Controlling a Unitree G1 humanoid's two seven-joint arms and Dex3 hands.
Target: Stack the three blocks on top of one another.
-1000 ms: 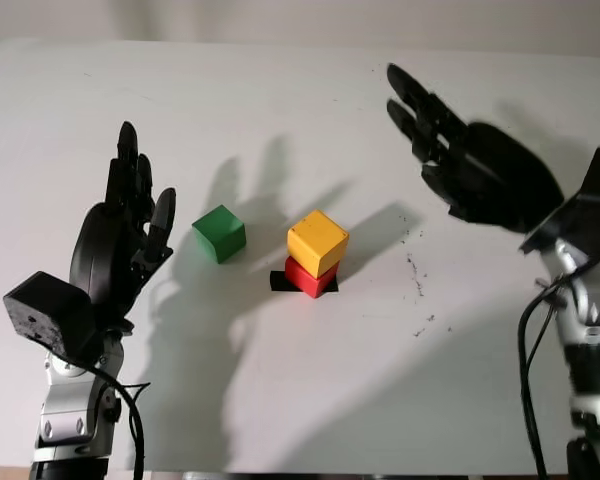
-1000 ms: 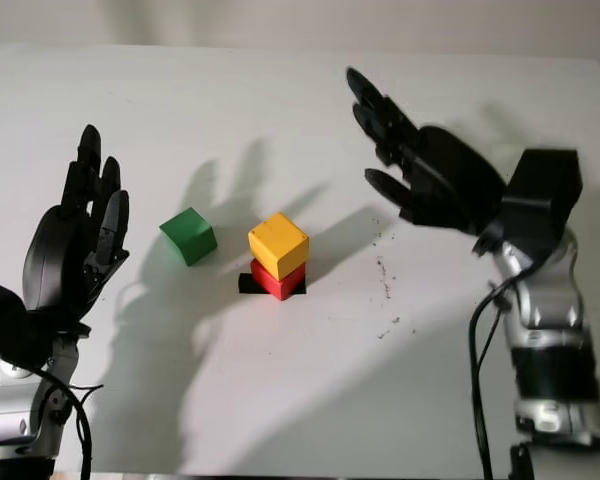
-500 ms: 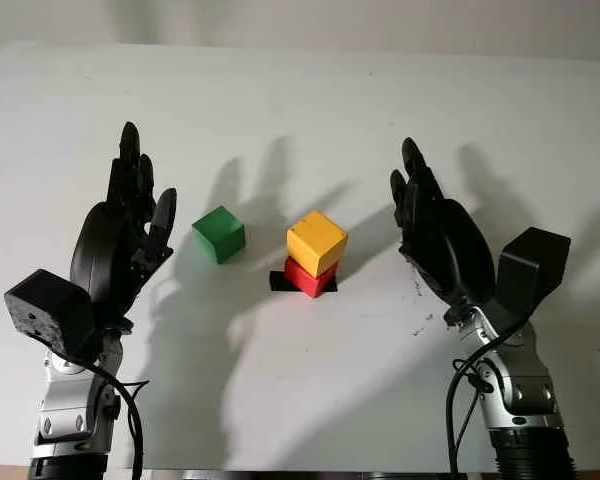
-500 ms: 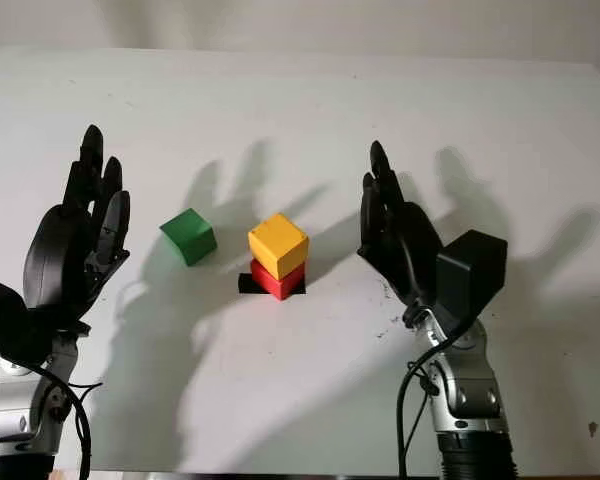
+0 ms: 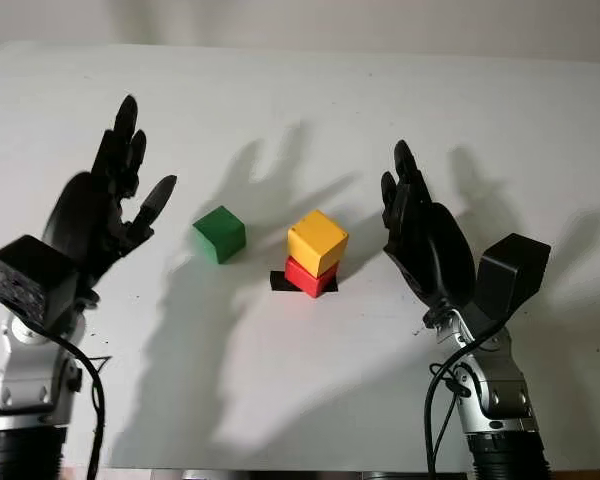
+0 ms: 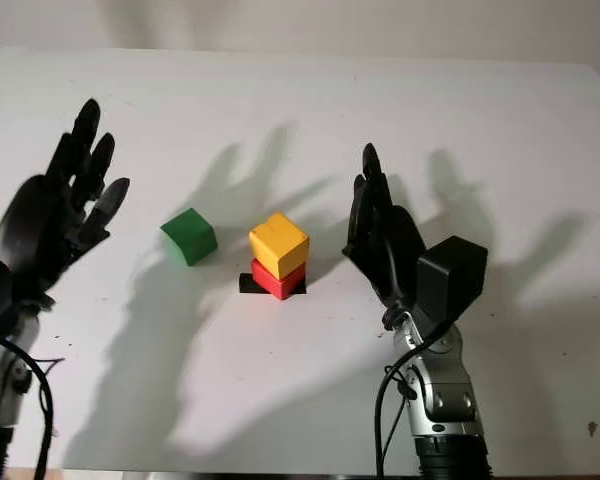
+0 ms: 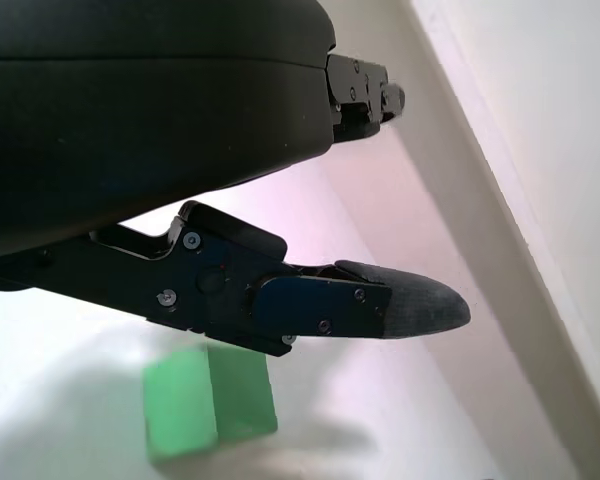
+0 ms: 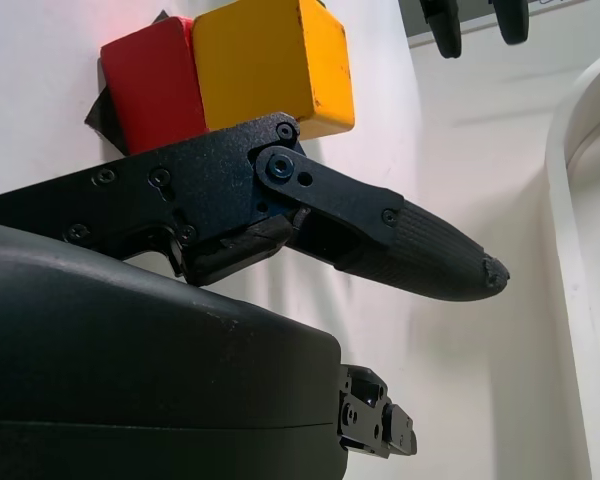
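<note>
3 blocks on the white bench [image 5: 300,400]: yellow block [image 5: 317,241] sits on top of the red block [image 5: 309,277], turned a bit so its corners overhang, and the red block rests on a small black square mark [image 5: 280,281] near bench centre. Only the lower front part of the red one shows under the yellow. Green block [image 5: 219,233] stands alone on the bench, just to the left of the 2-high stack, apart from it with a strip of bare bench between, not touching anything. All 3 are plain matte cubes, similar in size. Left hand [image 5: 105,210] is raised left of the green block, open, holding nothing, palm facing toward the blocks, near the green cube but clear of it; in the left wrist view the green block [image 7: 208,400] lies below one fingertip [image 7: 420,305] with a gap. Right hand [image 5: 422,240] is up right of the stack, open, holding nothing, close to the yellow block but apart; right wrist view shows the yellow [image 8: 272,60] and red [image 8: 152,82] faces beyond its finger. Bench far edge runs along the top against a pale wall, near edge at the bottom by the arms. Wide bare surface behind the blocks and in front of them. A few dark specks [image 5: 417,262] on the bench by the right hand.
</note>
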